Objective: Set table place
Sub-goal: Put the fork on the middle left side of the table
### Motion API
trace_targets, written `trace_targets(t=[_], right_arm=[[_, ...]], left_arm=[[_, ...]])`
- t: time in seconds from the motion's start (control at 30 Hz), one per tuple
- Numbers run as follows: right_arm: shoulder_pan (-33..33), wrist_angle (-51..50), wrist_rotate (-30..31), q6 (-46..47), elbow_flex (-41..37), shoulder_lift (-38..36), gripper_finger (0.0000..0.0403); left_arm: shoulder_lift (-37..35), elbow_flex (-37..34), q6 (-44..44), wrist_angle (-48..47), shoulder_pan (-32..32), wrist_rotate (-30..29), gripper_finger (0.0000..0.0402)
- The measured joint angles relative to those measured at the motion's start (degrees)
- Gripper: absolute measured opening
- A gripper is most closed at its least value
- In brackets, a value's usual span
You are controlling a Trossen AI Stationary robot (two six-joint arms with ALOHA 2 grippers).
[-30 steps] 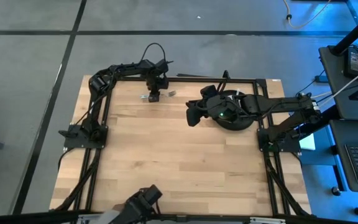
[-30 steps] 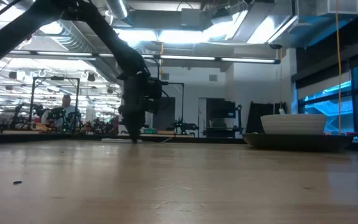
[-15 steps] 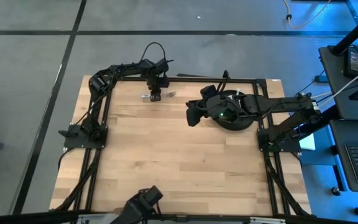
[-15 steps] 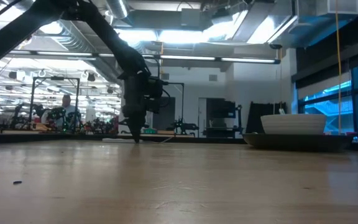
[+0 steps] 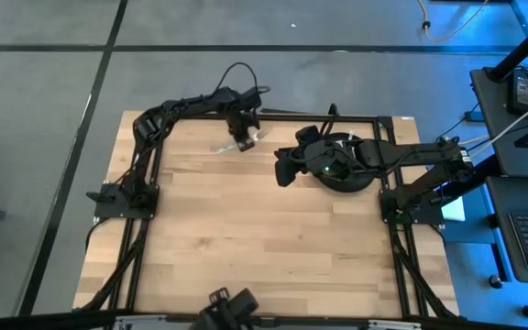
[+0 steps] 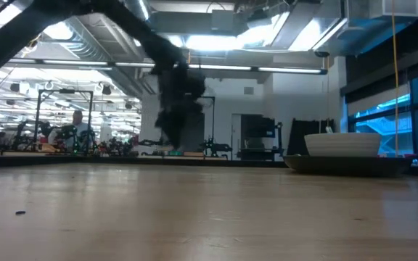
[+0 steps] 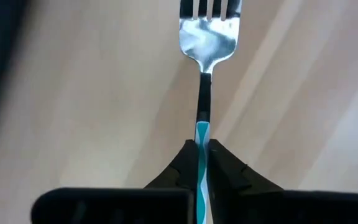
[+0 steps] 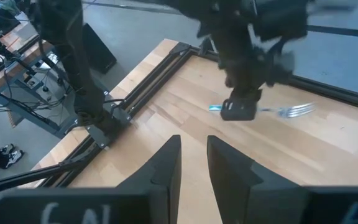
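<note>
A silver fork (image 7: 208,37) is held over the far part of the pale wood table (image 5: 264,247) by my left gripper (image 5: 243,138), which is shut on its handle. In the right wrist view the fork (image 8: 296,111) sticks out level on either side of the left gripper (image 8: 238,109). A white bowl (image 6: 342,143) sits on a black plate (image 6: 347,164) at the far right, and my right arm partly covers the plate (image 5: 346,182) from above. My right gripper (image 5: 284,170) hangs just left of the plate, its fingers (image 8: 173,163) a little apart with nothing between them. My left gripper pinches the fork's handle (image 7: 202,134) between its two fingers, some way back from the head. The fingers come from above, pointing down, and lie across the fork. The fork is about level and lifted clear of the table, with its tines (image 8: 303,109) toward the plate.
Black frame rails (image 5: 145,174) run along the table's left, right and far sides. The wide middle and near part of the table (image 6: 209,210) lies bare. In the room behind the table, a person (image 6: 77,123) shows far off.
My left gripper has shut on the fork's handle, then risen and gone toward the table's right edge, rolling about its own axis. The fork has come up off the table and turned a little with it.
</note>
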Motion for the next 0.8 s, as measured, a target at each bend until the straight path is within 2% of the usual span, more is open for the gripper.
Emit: trace_targets(t=[0.17,0.27,0.4,0.57,0.67,0.8], right_arm=[[0.59,-1.88,0.46,-2.9,0.0,-0.2,0.0075],[2.55,-3.65,5.44,-6.37,0.27,-0.87,0.0063],[6.97,-10.17,14.42,-11.37,2.92,-3.12,0.0046],[13.16,-16.85,24.25,-10.24,4.14,-7.81,0.0037],[15.9,-21.02,26.57,-8.14,3.41,-11.03,0.0038],[18.22,-27.93,26.12,-4.91,2.93,-13.95,0.0039]], left_arm=[[-2.49,8.42,-5.02,0.4,-3.99,-3.92,0.0007],[-2.41,11.7,-10.51,-1.67,-5.02,-6.52,0.0007],[-2.35,12.06,-18.31,-2.58,-5.04,-6.24,0.0008],[-2.3,12.06,-26.06,-2.02,-7.4,-5.51,0.0009],[-2.3,12.06,-29.14,-0.32,-9.09,-5.61,0.001],[-2.3,12.07,-33.11,4.95,-11.74,-6.21,0.001]])
